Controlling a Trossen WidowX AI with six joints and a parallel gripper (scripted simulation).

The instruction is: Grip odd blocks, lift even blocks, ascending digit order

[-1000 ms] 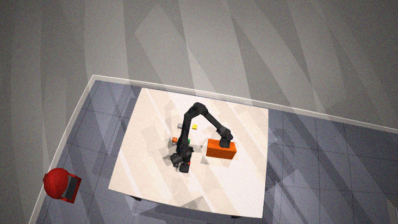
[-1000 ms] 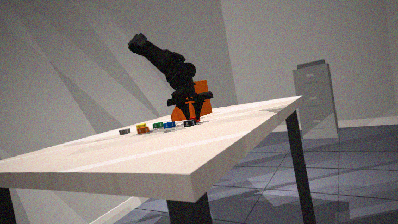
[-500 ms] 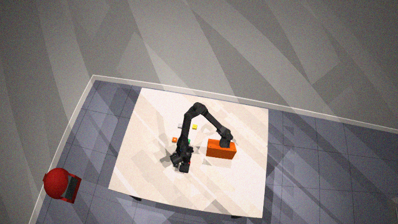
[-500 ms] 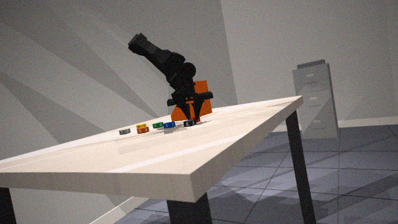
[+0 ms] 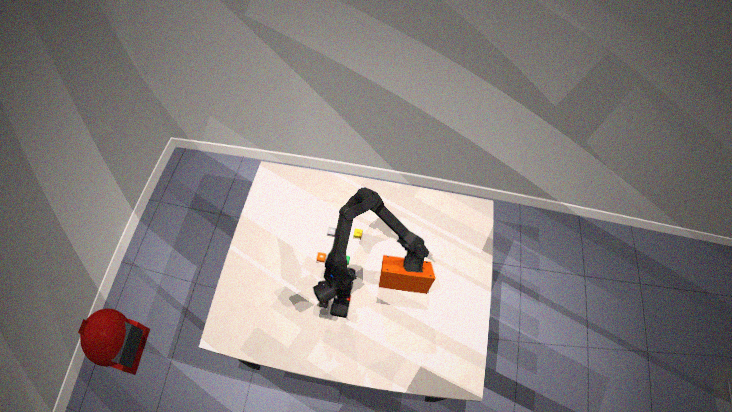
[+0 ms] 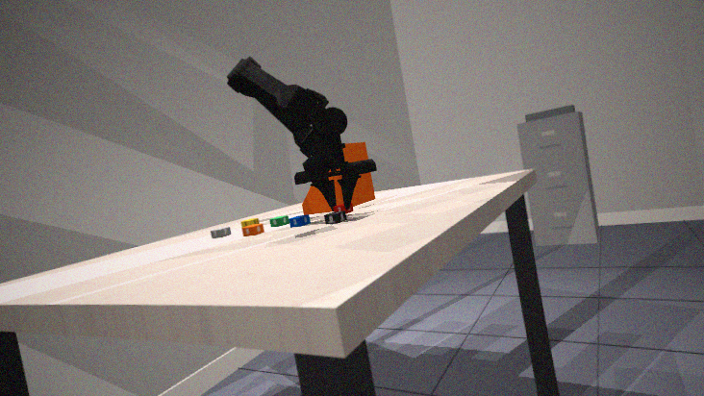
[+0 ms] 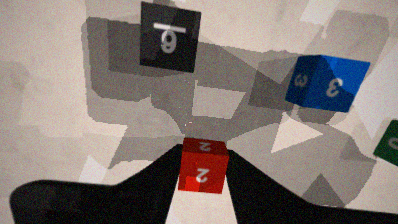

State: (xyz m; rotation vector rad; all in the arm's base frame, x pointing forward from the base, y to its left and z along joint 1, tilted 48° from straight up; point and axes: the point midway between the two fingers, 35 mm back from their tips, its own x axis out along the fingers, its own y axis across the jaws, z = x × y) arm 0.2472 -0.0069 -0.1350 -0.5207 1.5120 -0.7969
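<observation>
My gripper (image 6: pixel 342 209) (image 7: pixel 204 152) points down, its fingers touching both sides of the red block (image 6: pixel 339 209) (image 7: pixel 202 172), which shows a 2. Whether the block is off the table cannot be told. A black block (image 6: pixel 335 217) (image 7: pixel 172 57) with a barred digit, a 9 if the bar is an underline, lies beyond it in the wrist view. The blue block (image 6: pixel 299 220) (image 7: pixel 345 75) shows a 3. The green block (image 6: pixel 279 220) (image 7: pixel 387 145) is cut off at the wrist view's right edge. Orange (image 5: pixel 321 256) (image 6: pixel 253 230), yellow (image 5: pixel 358 233) (image 6: pixel 249 222) and grey (image 5: pixel 331 231) (image 6: pixel 219 233) blocks lie farther away, digits unreadable.
The pale table (image 5: pixel 409 348) (image 6: pixel 246 275) carries the orange base box (image 5: pixel 404 281) under the arm. The black and blue blocks lie closest to the gripper. A grey cabinet (image 6: pixel 556 186) and a red object (image 5: pixel 102 336) stand off the table.
</observation>
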